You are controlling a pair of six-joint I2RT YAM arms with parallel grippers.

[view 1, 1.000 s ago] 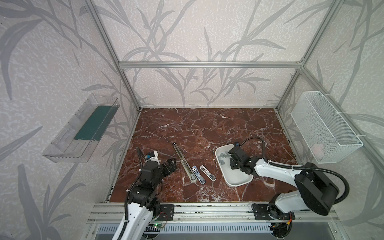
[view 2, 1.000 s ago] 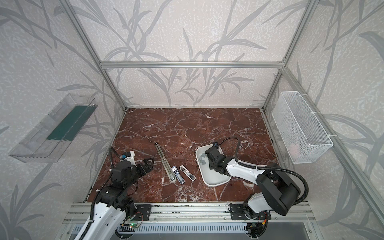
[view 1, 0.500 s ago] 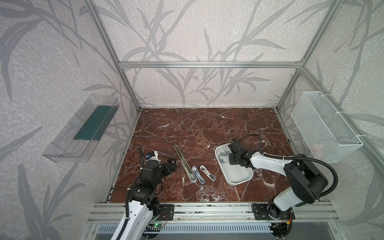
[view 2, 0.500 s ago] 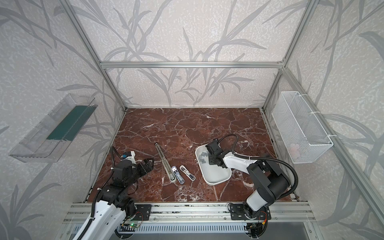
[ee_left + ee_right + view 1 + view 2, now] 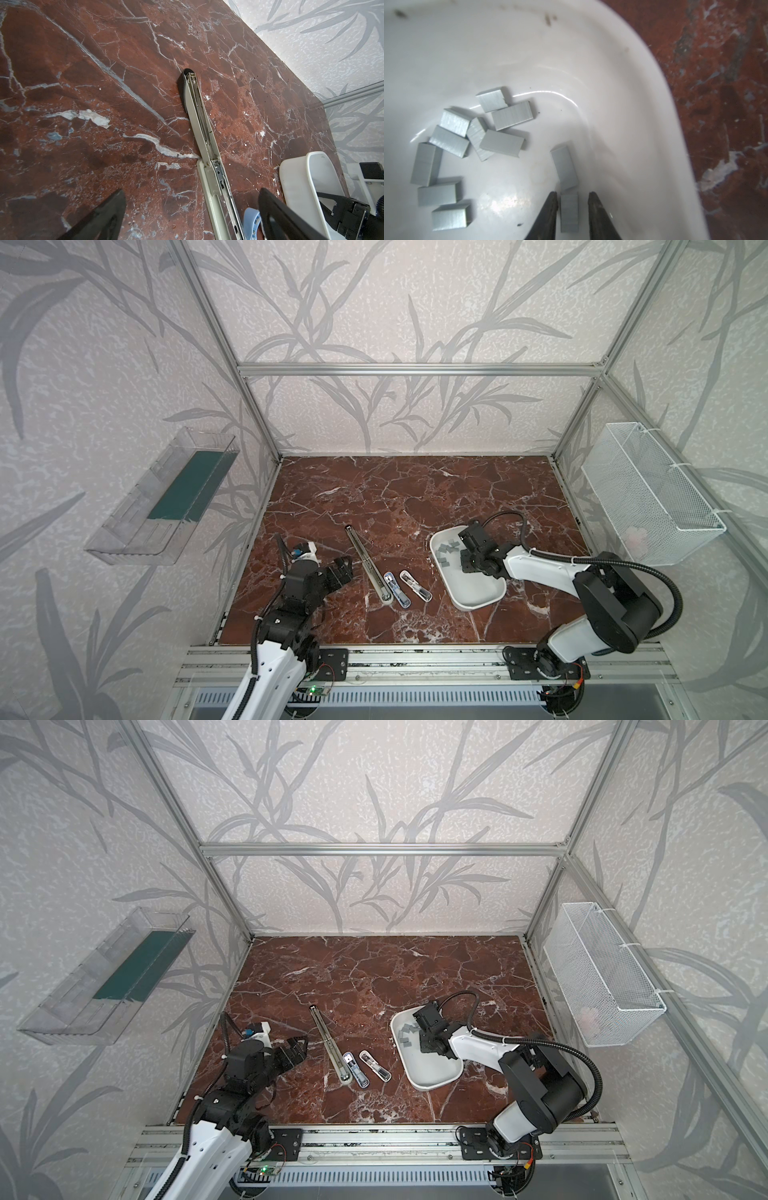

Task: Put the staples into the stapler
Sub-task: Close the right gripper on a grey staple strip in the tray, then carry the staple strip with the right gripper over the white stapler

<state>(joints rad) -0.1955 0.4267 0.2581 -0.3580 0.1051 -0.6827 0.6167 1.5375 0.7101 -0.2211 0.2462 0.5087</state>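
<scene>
While the left gripper (image 5: 343, 568) is hovering wide open and empty at the front left of the tabletop (image 5: 415, 497), the stapler (image 5: 371, 570) is lying unfolded flat near it, with its long axis running front to back and its far end leaning left. To the right, the staples (image 5: 502, 143) are sitting in a white tray (image 5: 478, 605). The right gripper (image 5: 572, 193) is straddling one strip (image 5: 569, 212) lengthwise, jaws slightly parted and not touching it.

The stapler (image 5: 209, 158) runs off my left wrist view's edge; a finger (image 5: 278, 220) of my left gripper (image 5: 192, 190) half-hides a blue thing (image 5: 250, 220). In both top views the staples (image 5: 446, 549) (image 5: 409, 1029) are too small to count.
</scene>
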